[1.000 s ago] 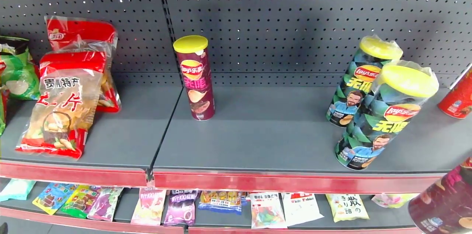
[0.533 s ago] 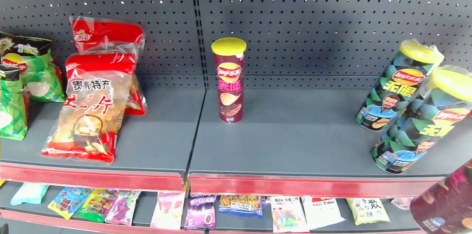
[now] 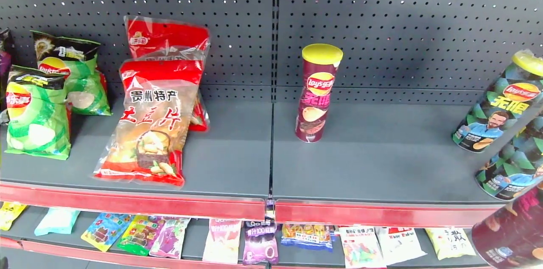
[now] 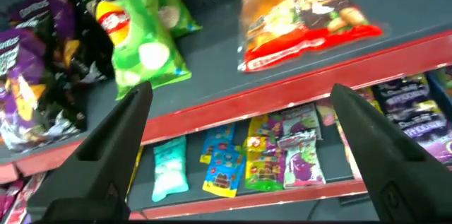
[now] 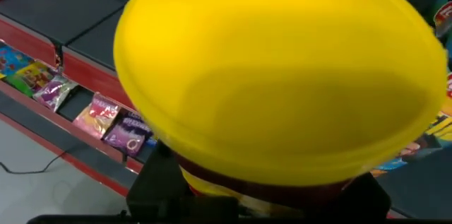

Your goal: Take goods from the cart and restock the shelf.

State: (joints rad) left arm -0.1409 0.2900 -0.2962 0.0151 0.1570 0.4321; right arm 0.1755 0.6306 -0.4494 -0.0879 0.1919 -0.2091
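Chip can (image 5: pixel 282 75) fills right end effector (image 5: pixel 265 199); left end effector (image 4: pixel 236 146) empty, spread, facing shelf (image 3: pixel 373 167).

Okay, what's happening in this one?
The robot is restocking a snack shelf. Its right gripper holds a yellow-lidded maroon can in front of the shelf, not yet placed. A matching can already stands on the shelf. The left gripper is open and empty, near the green chip bags.

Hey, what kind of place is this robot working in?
Most likely a shop's snack aisle: a grey metal shelf with a red front strip and pegboard back, a maroon crisp can with a yellow lid and clear-and-red snack bags on it, and small colourful sweet packets on the shelf below.
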